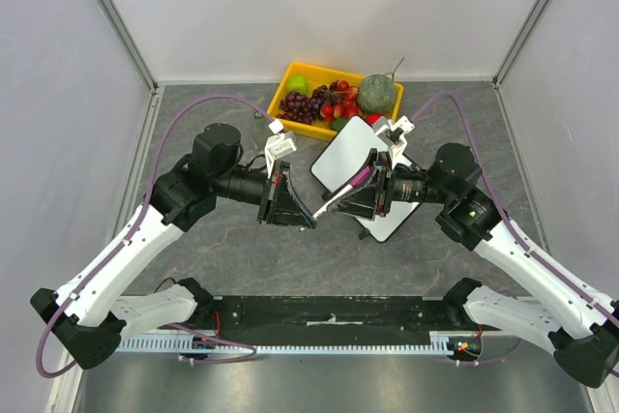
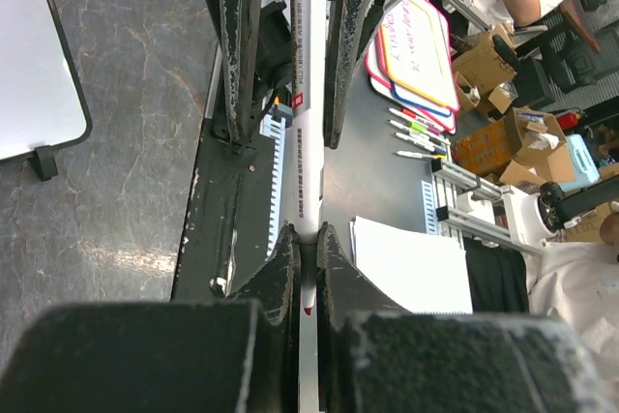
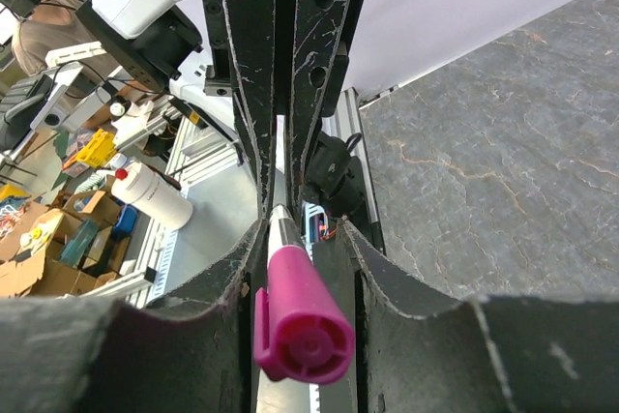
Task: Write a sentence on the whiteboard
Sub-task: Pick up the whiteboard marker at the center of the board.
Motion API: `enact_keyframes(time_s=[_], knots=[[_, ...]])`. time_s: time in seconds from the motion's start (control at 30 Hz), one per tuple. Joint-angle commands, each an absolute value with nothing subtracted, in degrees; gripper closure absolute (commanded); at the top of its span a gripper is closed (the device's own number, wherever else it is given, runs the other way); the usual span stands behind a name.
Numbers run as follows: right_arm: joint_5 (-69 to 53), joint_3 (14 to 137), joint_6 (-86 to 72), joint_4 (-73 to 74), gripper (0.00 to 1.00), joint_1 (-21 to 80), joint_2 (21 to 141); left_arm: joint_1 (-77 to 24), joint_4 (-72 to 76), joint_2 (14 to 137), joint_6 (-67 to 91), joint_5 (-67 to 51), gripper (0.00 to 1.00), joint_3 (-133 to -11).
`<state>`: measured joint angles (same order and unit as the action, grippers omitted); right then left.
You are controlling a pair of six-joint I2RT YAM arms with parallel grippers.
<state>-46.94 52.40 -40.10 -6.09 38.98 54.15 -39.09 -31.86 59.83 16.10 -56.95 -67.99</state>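
Note:
The whiteboard [image 1: 340,157] lies tilted on the grey table, partly under my right arm; its corner and a foot show in the left wrist view [image 2: 34,55]. I see no lettering on it. A white marker [image 1: 334,199] with a magenta cap [image 3: 302,321] on its rear end hangs level between both grippers. My left gripper [image 1: 308,215] is shut on its nib end [image 2: 307,234], and the red nib shows between the jaws. My right gripper [image 1: 340,202] stands open around the capped end [image 3: 300,229], one finger [image 3: 218,282] against the barrel.
A yellow tray [image 1: 280,96] of grapes, a green apple and a melon stands at the back, just behind the whiteboard. Grey walls close three sides. A black rail [image 1: 329,311] runs along the near edge between the arm bases.

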Motion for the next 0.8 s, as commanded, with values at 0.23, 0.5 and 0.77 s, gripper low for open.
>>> enact_keyframes(time_s=[0.23, 0.5, 0.77], knots=[[-49.3, 51.6, -45.2, -11.9, 0.58, 38.8, 53.2, -39.4, -29.9, 58.0, 14.9, -58.7, 0.98, -65.7], [-50.3, 49.7, -46.9, -13.6, 0.66, 38.8, 52.4, -39.4, -29.0, 58.0, 15.2, -57.9, 0.98, -65.7], [-49.0, 49.0, -47.8, -14.0, 0.74, 38.8, 51.9, -39.3, -28.3, 57.7, 16.1, -58.4, 0.98, -65.3]])
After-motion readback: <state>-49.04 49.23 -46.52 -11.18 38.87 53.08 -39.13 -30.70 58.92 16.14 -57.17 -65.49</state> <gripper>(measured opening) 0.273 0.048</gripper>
